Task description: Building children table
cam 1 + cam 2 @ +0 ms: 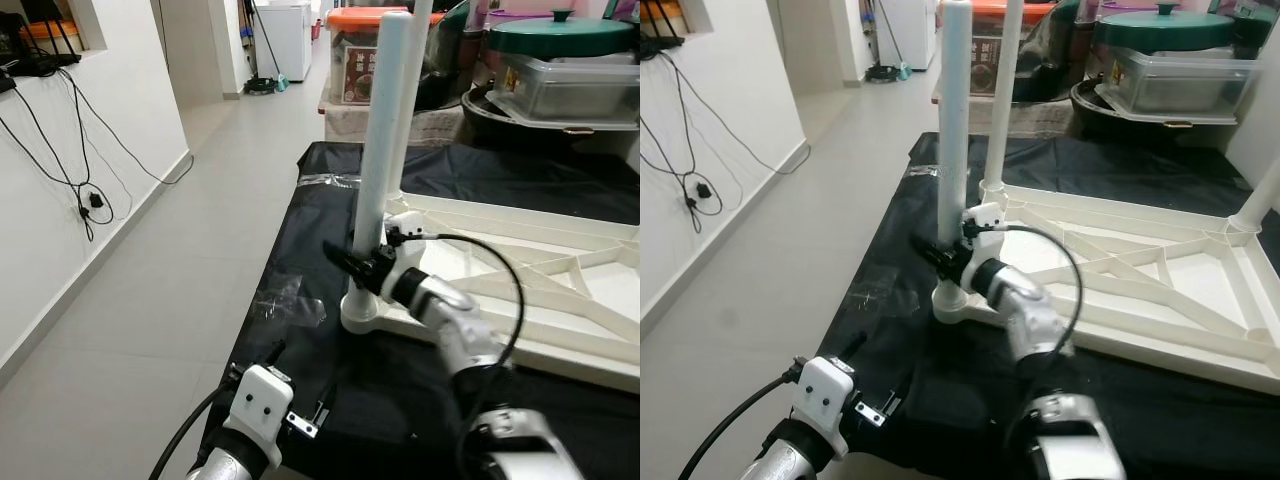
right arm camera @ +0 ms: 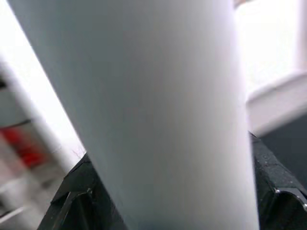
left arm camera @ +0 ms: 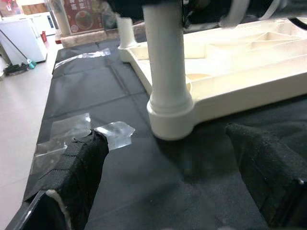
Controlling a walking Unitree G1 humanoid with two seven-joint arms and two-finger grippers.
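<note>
Black mat, right gripper clamping table leg

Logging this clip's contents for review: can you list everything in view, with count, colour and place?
Table top: one, cream, upside down on the black sheet.
Table legs: three seen upright in corner sockets, white.
Black sheet: one, spread on the work table.
Clear tape: patches on the sheet.
Storage boxes: several, behind.
Cables: black, on left wall.
Right gripper: shut on the nearest leg.
Left gripper: open, low, facing that leg's socket.
</note>
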